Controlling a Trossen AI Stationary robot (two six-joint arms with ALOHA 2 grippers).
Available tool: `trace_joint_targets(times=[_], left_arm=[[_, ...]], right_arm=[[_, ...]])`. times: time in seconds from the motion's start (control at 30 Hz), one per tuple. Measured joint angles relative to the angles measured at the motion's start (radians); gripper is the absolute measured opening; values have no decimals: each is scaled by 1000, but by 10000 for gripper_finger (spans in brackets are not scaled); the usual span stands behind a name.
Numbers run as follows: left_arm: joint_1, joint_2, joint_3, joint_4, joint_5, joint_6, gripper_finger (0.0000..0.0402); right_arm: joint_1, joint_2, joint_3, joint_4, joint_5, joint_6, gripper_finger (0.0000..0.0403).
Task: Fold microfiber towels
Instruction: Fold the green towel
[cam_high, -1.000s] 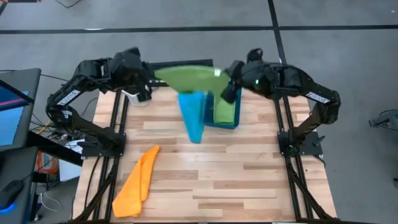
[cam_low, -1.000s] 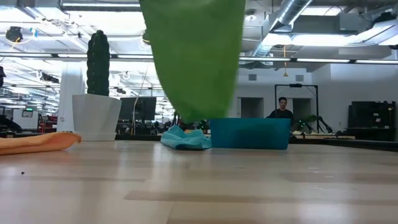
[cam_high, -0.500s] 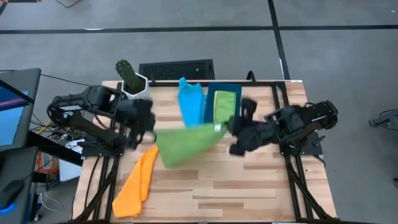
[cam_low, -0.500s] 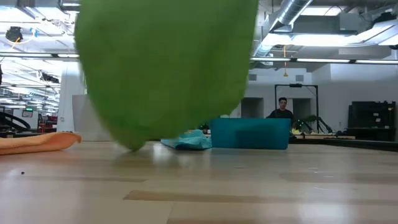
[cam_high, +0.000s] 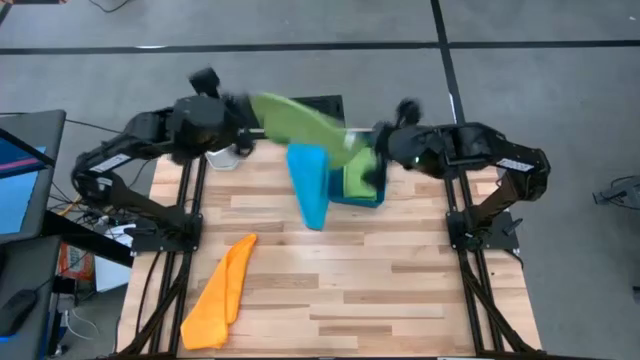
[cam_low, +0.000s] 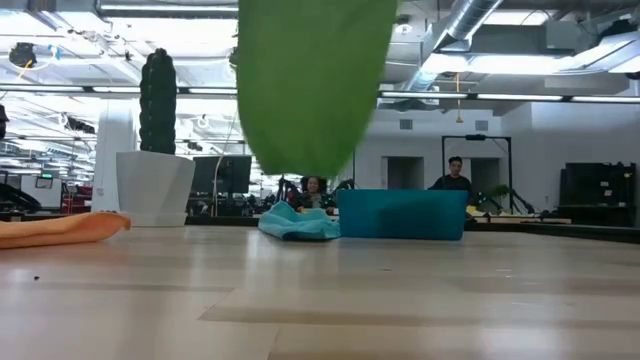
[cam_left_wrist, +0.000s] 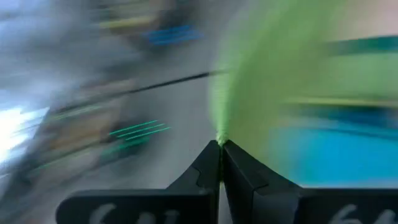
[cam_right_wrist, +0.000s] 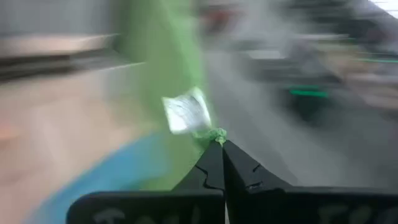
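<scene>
While both dark two-finger grippers pinch opposite corners, the soft green microfiber towel (cam_high: 300, 118) hangs stretched in the air above the far edge of the pale wooden slatted table (cam_high: 400, 290).

The left gripper (cam_high: 243, 131), toward 11 o'clock on the table in the high view, is clamped tight on one towel corner; the right gripper (cam_high: 372, 150), toward 1 o'clock, is clamped on the other, where a small white label (cam_right_wrist: 185, 111) shows. In the low view the green towel's lower edge (cam_low: 305, 160) hangs clear of the tabletop. A light blue microfiber towel (cam_high: 310, 185) lies on the table just left of the rigid dark blue rectangular bin (cam_high: 362, 195) near 12 o'clock, with another green cloth in the bin (cam_high: 357, 178). An orange microfiber towel (cam_high: 222, 292) lies crumpled at 8 o'clock. A white pot with a tall green cactus (cam_low: 156, 150) stands at 11 o'clock.
</scene>
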Motion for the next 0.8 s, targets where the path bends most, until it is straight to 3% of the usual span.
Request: trace_joint_targets(times=[0.1,0.17,0.23,0.27,0.33,0.37,0.4,0.5,0.57,0.63,0.7,0.8], left_arm=[[-40,-26,-1,-233,655,-219,0],[-70,-19,-18,-304,1014,-401,0],[-114,-17,-42,-308,1208,-544,0],[-140,-19,-48,-298,1226,-561,0],[-181,-21,-52,-317,1098,-495,0],[-193,-20,-53,-330,945,-444,0],[-194,-20,-53,-333,757,-404,0],[-160,-11,-53,-269,11,-304,0],[-104,1,-53,-106,-362,-158,0],[-30,11,-55,109,-454,71,2],[12,9,-57,269,-394,212,4],[15,-27,-53,320,-268,230,6]], right_arm=[[65,21,0,-32,-374,45,9],[126,30,-2,-32,-476,59,10],[178,29,-2,-21,-513,40,13],[197,26,-1,-10,-515,19,14],[209,18,-1,-9,-425,-12,15],[208,14,-1,-19,-315,-15,15],[192,11,-1,-23,-190,-16,14],[116,0,-1,-54,198,-18,12],[41,-3,0,-21,403,-21,13],[-22,1,-1,16,501,-48,16],[-67,2,-3,82,498,-85,17],[-78,-8,-1,128,376,-102,13]])
